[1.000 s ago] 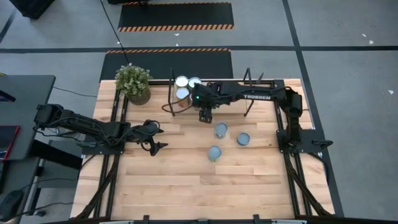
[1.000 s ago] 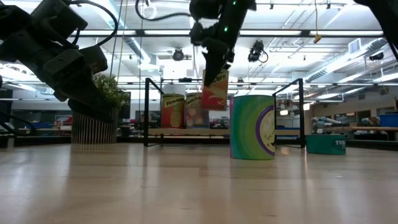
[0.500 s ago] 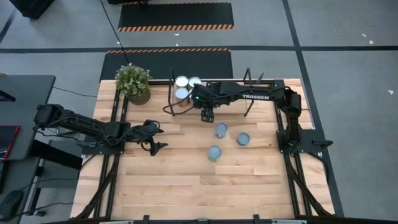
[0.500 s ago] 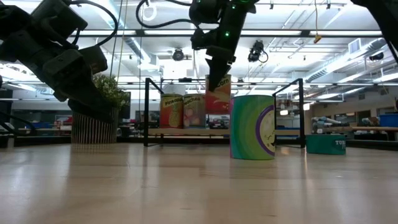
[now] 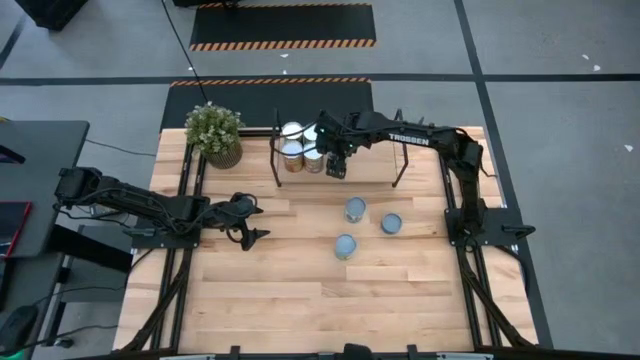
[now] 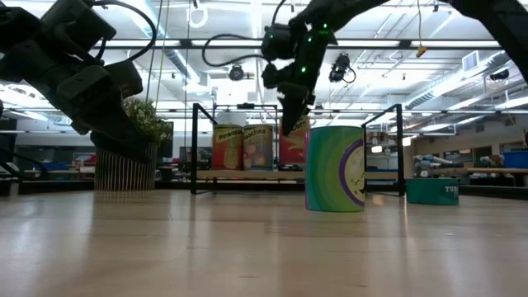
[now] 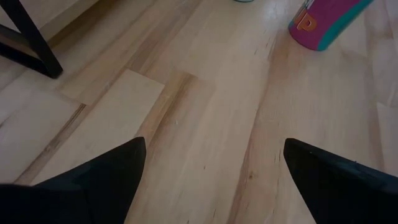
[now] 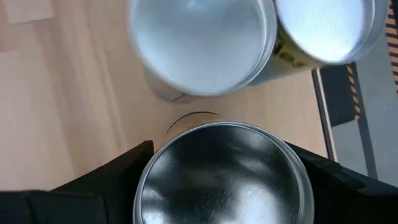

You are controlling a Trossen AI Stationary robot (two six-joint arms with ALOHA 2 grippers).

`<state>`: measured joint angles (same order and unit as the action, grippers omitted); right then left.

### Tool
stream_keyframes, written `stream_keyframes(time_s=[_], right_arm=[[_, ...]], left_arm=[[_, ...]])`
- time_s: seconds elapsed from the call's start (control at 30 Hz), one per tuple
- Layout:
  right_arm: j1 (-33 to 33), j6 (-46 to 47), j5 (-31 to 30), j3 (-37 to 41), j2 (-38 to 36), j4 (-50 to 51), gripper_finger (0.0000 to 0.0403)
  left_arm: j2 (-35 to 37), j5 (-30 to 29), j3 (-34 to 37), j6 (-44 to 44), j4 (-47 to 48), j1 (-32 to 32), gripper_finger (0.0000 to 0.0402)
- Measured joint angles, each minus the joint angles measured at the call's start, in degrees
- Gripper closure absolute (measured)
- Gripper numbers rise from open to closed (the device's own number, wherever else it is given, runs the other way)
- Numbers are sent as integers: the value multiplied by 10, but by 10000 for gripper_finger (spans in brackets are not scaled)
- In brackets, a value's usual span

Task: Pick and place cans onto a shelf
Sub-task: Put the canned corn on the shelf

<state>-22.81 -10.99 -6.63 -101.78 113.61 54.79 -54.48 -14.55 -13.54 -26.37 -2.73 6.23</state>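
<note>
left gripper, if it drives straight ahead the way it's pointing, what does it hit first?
Probably nothing soon: the left gripper, open, looks onto bare tabletop. Farther on, a pink-and-teal can stands to one side of that line, though depth is unclear.

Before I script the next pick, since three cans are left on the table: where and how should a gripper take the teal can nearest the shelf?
Grip the teal can across its round side wall just under the lid, coming straight down from above. It stands upright, lid up, with open table around it; its two neighbours stand apart, leaving room for the fingers.
</note>
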Motion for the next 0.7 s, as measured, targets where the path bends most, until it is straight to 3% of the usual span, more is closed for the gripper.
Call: stream_keyframes(time_s=[0.2, 0.47, 0.7], right_arm=[[-4, -8, 11, 0, 16, -5, 70], [-4, 36, 20, 0, 16, -10, 17], [-3, 62, 18, -53, 11, 59, 8]], left_arm=[[0, 0, 0, 0, 1, 0, 14], [0, 0, 0, 0, 0, 0, 14], [0, 0, 0, 0, 0, 0, 14]])
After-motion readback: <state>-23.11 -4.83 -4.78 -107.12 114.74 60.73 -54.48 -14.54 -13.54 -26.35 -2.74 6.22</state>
